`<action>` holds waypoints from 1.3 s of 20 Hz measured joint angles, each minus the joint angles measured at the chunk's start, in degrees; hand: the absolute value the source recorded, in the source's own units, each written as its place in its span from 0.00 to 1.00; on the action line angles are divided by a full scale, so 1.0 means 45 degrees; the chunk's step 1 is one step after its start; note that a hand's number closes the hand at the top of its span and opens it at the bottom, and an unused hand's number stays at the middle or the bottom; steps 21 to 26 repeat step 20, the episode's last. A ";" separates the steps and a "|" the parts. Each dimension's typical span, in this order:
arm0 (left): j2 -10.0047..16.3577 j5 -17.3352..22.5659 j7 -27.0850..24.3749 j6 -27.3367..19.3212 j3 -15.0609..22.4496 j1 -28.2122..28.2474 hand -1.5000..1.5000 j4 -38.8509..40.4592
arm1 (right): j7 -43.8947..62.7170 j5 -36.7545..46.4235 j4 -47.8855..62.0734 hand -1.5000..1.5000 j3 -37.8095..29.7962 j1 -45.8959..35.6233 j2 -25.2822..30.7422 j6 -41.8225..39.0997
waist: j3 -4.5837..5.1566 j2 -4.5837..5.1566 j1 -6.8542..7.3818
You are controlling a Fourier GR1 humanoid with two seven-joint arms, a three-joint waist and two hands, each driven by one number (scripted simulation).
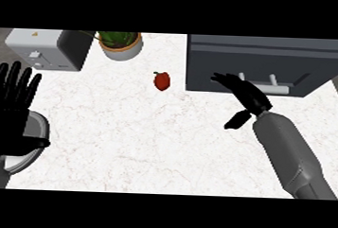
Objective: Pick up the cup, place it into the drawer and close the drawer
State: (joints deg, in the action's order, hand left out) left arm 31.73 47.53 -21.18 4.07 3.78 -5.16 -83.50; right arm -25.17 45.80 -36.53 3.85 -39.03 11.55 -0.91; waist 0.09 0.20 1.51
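Your right robot hand [244, 92] is holding nothing, fingers straight, at the drawer [285, 58] front beside its handle [281, 89]. Your left robot hand [10, 105] is resting open at the desk's [143, 134] left edge.

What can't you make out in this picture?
- The cup: nowhere in the head view; the inside of the drawer unit is hidden.
- The handle: partly behind the right hand; contact unclear.
- The round grey object: under the left hand, cut by the left edge.
- The plant: top cut off by the view's upper edge.
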 measured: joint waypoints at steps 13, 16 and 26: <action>-0.0389 -0.0388 -0.0001 0.0751 -0.0075 -0.0387 0.00 0.0468 | -0.2449 -0.0192 0.4584 0.00 -0.1240 -0.2924 0.1128 -0.0700 | 0.0032 0.0046 0.0447; -0.0448 -0.0521 0.0041 0.0706 -0.0010 -0.0460 0.00 0.0421 | -0.2803 -0.0172 0.5011 0.00 -0.1303 -0.3130 0.1308 -0.0972 | 0.0035 0.0053 0.0555; -0.0498 -0.0648 0.0034 0.0701 -0.0007 -0.0518 0.00 0.0424 | -0.3153 -0.0198 0.5450 0.00 -0.1417 -0.3298 0.1416 -0.1167 | 0.0026 0.0066 0.0626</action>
